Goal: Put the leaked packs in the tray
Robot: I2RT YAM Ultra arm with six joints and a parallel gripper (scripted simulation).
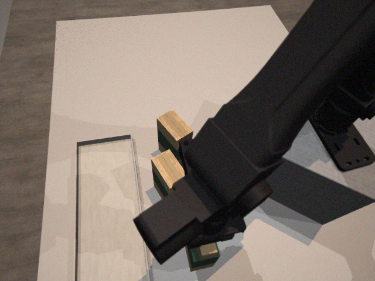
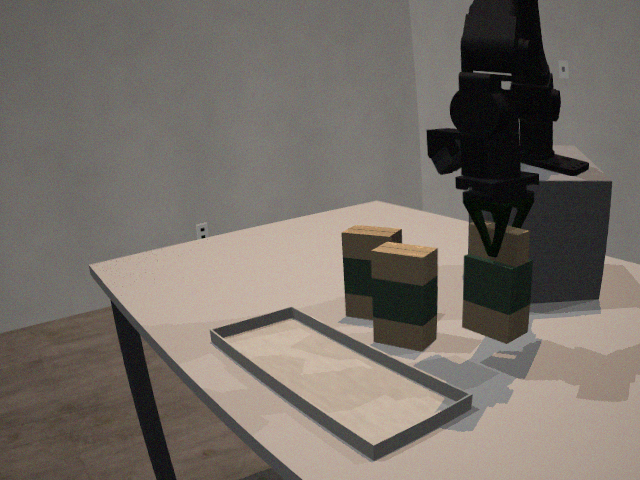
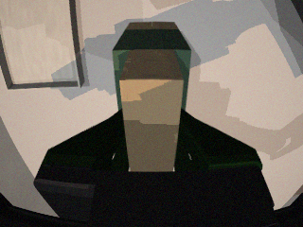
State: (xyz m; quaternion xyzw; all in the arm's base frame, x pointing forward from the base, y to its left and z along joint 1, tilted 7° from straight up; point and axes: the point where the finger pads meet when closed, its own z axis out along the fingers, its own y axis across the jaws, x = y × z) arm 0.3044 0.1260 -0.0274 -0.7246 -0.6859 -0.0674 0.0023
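Observation:
Three tan coffee packs with green bands are on the table. The back pack (image 1: pixel 174 125) (image 2: pixel 361 248) and the middle pack (image 1: pixel 167 167) (image 2: pixel 403 289) stand upright side by side near the tray. My gripper (image 2: pixel 494 250) (image 3: pixel 151 112) points straight down and is shut on the top of the third pack (image 1: pixel 205 254) (image 2: pixel 496 286) (image 3: pixel 151 108). It holds that pack upright, slightly above the table, to the right of the other two. The grey-rimmed tray (image 1: pixel 78 181) (image 2: pixel 289 395) (image 3: pixel 75 26) lies empty beside the packs. In the top view the arm hides the fingers.
The white table (image 1: pixel 151 60) (image 2: pixel 232 268) has edges close to the tray's left side. The arm's base plate (image 1: pixel 348 151) and a grey pedestal (image 2: pixel 568 248) stand behind the held pack.

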